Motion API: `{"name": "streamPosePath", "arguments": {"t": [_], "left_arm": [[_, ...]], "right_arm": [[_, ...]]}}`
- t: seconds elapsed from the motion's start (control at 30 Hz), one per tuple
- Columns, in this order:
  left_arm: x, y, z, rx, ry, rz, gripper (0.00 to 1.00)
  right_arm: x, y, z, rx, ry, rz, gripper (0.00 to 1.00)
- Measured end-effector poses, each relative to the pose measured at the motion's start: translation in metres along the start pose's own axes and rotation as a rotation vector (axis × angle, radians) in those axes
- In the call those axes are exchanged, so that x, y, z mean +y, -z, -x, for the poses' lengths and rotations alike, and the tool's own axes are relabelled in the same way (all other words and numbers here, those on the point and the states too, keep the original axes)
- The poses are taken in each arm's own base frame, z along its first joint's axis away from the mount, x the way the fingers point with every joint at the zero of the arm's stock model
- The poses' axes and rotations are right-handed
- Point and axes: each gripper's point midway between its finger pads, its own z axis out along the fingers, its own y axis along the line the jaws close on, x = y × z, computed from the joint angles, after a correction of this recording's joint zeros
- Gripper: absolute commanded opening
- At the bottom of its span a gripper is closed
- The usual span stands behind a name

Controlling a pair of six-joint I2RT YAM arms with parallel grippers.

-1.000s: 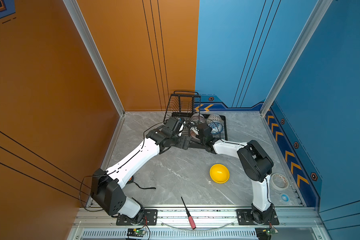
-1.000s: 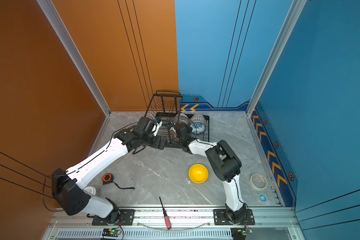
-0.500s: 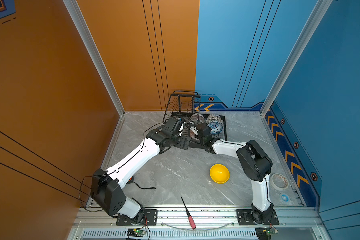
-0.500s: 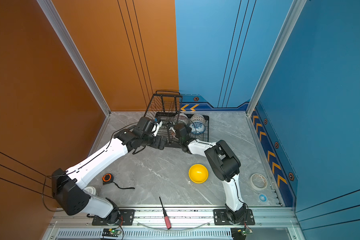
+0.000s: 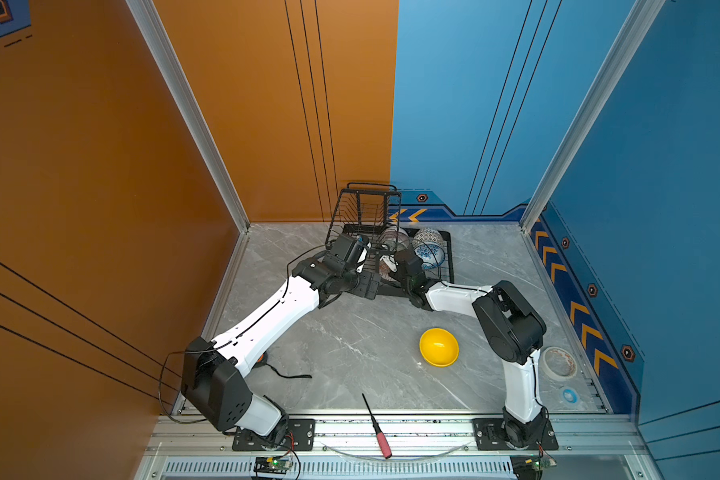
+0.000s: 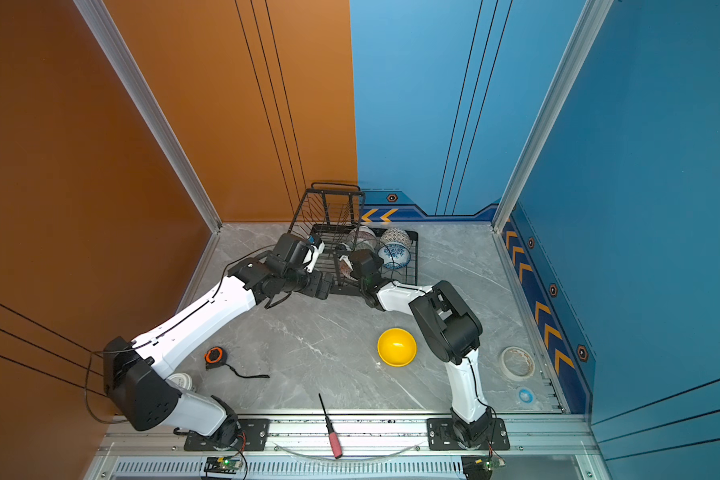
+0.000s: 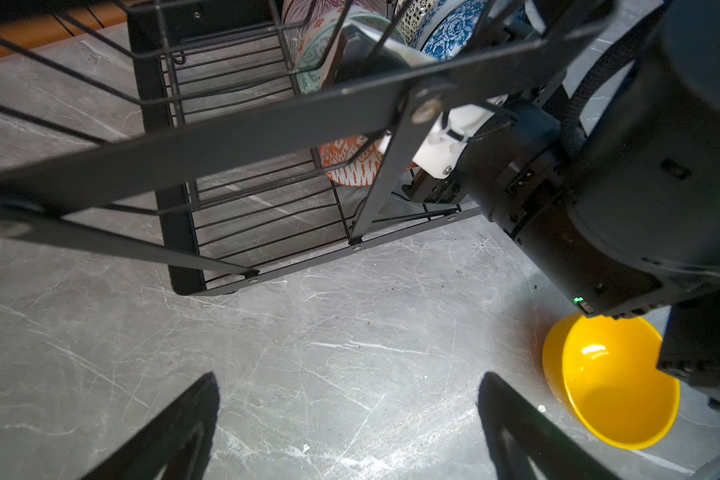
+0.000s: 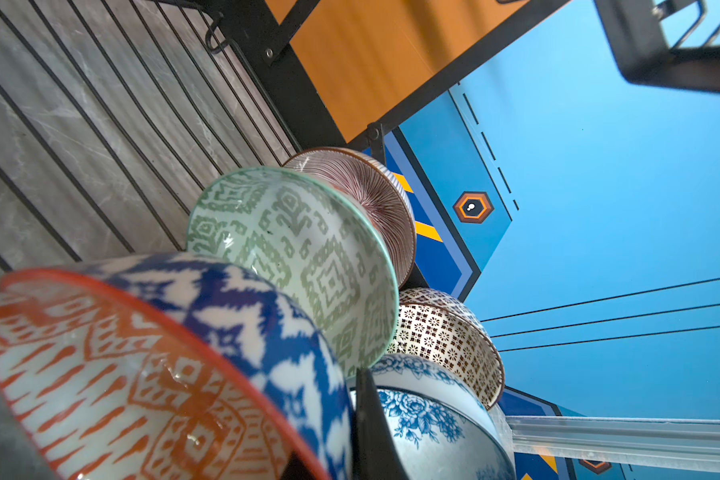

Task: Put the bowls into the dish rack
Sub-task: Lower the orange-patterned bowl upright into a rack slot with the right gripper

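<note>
My right fingers [image 8: 371,419] clamped the orange bowl [image 8: 121,374] by its rim; my left fingers [image 7: 175,432] stood wide apart, empty, the dish rack [image 7: 233,137] just ahead of them.

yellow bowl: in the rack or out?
Out. The yellow bowl sits open side up on the table, well apart from the dish rack.

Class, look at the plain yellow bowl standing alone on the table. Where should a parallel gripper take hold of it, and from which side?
Grip the yellow bowl by its rim, from above, one finger inside and one outside. It appears to sit mouth up on the table, clear all round, and its thin wall is likely the only part narrow enough to pinch.
</note>
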Motion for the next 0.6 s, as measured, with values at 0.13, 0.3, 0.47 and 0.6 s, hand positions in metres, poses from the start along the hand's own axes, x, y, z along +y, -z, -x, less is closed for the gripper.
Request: {"name": "streamPosePath", "arguments": {"t": [0.13,0.3,0.47,0.6], "left_arm": [[0.000,0.000,0.000,0.000,0.000,-0.002,0.98],[-0.001,0.000,0.000,0.002,0.000,-0.004,0.98],[-0.001,0.000,-0.001,0.003,0.000,-0.004,0.98],[0.000,-0.001,-0.002,0.005,0.000,-0.004,0.98]], "right_arm": [[0.002,0.001,0.000,-0.003,-0.012,0.000,0.00],[0.003,0.003,-0.002,-0.001,-0.024,0.010,0.00],[0.010,0.011,-0.008,0.010,-0.029,0.058,0.00],[0.013,0.015,-0.009,0.014,-0.032,0.086,0.00]]}}
